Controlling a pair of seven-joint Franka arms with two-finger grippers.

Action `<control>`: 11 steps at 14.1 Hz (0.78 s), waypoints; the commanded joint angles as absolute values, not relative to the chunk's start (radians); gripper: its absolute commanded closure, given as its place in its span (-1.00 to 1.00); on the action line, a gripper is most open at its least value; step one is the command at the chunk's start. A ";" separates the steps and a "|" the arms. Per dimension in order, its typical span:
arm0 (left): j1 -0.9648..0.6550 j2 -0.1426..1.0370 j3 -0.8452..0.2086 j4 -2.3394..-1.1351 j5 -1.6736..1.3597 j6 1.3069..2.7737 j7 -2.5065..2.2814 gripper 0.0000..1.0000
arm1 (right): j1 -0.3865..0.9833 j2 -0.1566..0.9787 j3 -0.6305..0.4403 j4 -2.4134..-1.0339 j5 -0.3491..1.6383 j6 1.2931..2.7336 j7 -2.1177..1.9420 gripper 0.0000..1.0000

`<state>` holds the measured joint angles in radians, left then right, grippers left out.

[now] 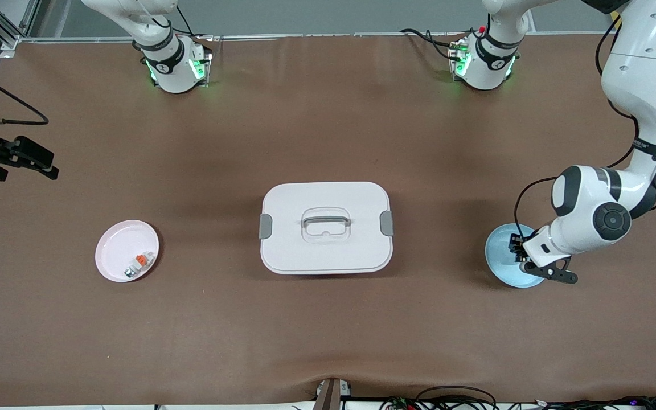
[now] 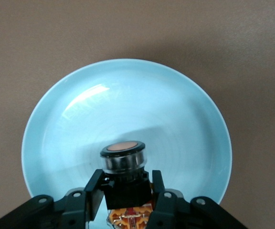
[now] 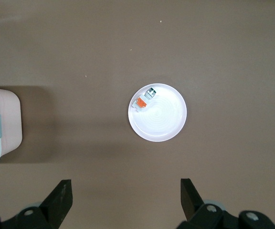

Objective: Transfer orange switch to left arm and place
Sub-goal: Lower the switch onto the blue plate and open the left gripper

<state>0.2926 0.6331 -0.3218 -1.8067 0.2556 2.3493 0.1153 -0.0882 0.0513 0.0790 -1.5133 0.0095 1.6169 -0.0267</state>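
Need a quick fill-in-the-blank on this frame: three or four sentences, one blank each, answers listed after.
1. The left gripper is shut on the orange ____ over the blue plate.
2. The right gripper hangs with its fingers ____.
3. Between the two plates stands the white ____.
4. The small white-grey part lies on the ____ plate.

Missing words: switch; open; box; pink.
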 commanded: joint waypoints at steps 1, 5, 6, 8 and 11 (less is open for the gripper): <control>0.296 0.640 -0.327 -1.792 0.284 2.356 0.120 -0.99 | -0.110 0.023 0.083 -1.545 0.002 1.605 -0.089 -1.00; 0.302 0.586 -0.331 -1.798 0.282 2.321 0.121 -1.00 | -0.124 0.025 0.083 -1.537 -0.005 1.562 -0.095 -1.00; 0.302 0.545 -0.339 -1.798 0.278 2.257 0.108 -1.00 | -0.124 0.025 0.084 -1.534 -0.012 1.539 -0.089 -1.00; 0.299 0.444 -0.354 -1.790 0.275 2.142 0.109 -1.00 | -0.127 0.028 0.084 -1.532 -0.014 1.506 -0.057 -1.00; 0.302 0.290 -0.356 -1.789 0.268 2.019 0.121 -1.00 | -0.130 0.028 0.083 -1.531 -0.015 1.496 -0.054 -1.00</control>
